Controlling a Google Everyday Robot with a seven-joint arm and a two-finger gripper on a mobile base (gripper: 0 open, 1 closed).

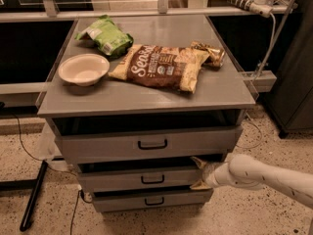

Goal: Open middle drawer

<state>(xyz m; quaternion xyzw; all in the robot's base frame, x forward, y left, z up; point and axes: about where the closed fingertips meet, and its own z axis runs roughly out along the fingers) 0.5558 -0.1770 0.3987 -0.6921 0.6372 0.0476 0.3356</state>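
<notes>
The middle drawer is the second of three grey drawers in the cabinet, with a small black bar handle. Its front sits a little out from the cabinet body, with a dark gap above it. My gripper reaches in from the lower right on a white arm. It is at the right end of the middle drawer's front. One finger is at the front's top edge and the other at its bottom edge, spread apart.
The taller top drawer and the lowest drawer lie above and below. On the cabinet top are a white bowl, a green bag, a brown chip bag and a small snack packet. A black pole leans at the floor left.
</notes>
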